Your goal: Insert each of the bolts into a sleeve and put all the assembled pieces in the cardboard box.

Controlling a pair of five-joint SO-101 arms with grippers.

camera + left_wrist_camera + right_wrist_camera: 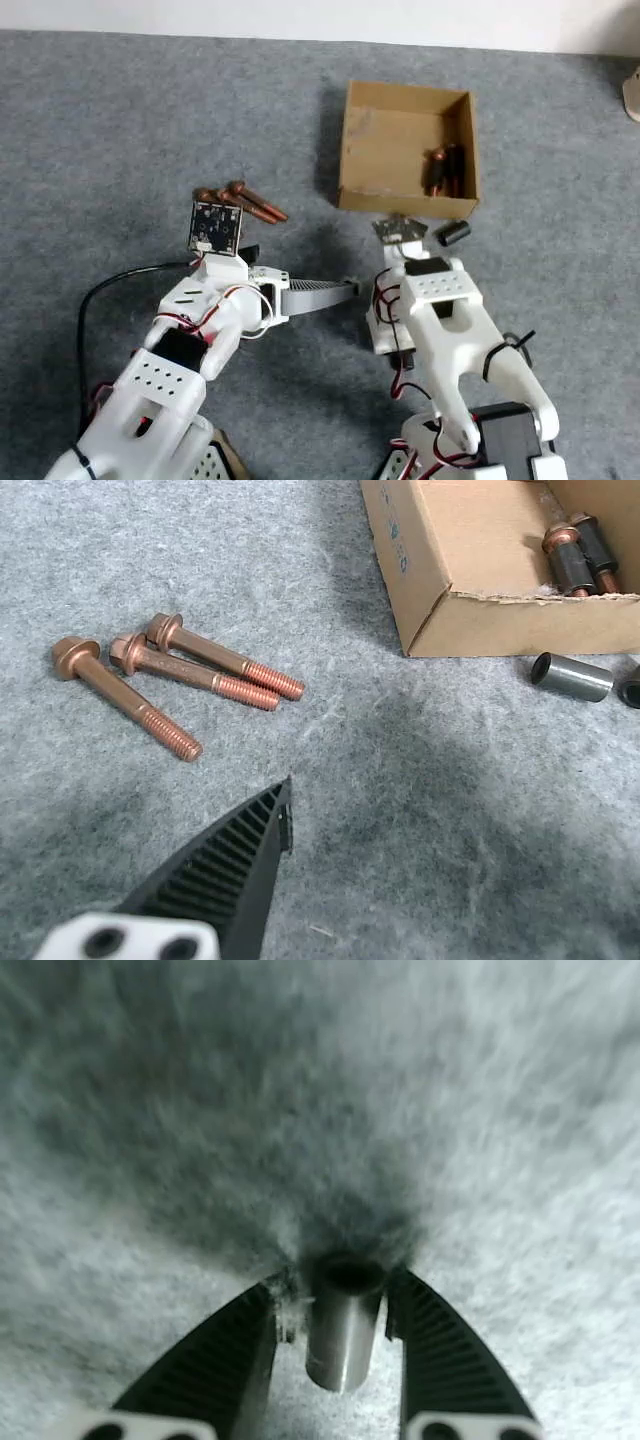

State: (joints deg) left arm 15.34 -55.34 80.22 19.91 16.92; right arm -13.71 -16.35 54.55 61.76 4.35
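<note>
Copper-coloured bolts (190, 670), three of them, lie bare on the grey carpet (120, 130), well apart from the cardboard box (360, 150) on the side nearer my left arm. They are flat and roughly parallel, with the flanged heads away from the box and the threaded tips slanting towards it.

Inside the box, two assembled pieces (572, 558) lie side by side in a corner, so I judge the job a little under half done. Three bolts are not yet sleeved and nothing else is boxed.

My right gripper (340, 1290) sits well back from the box's near wall, its fingers part open around a sleeve (343, 1330). That dark metal tube has its long axis running straight out along the fingers. Its open bore shows at the far end, facing up toward the lens.

A loose sleeve (570, 675) lies on its side just beside the same near wall, its long axis roughly along the wall. Something dark shows just past it, but I cannot make it out.

My left gripper (318, 288) rests between the bolts and the box, empty. One ribbed finger (230, 880) reaches out ahead with no partner beside it, so I read the fingers as spread wide.

As I judge it, a bolt has to be picked up and its tip lined up with that bore.
</note>
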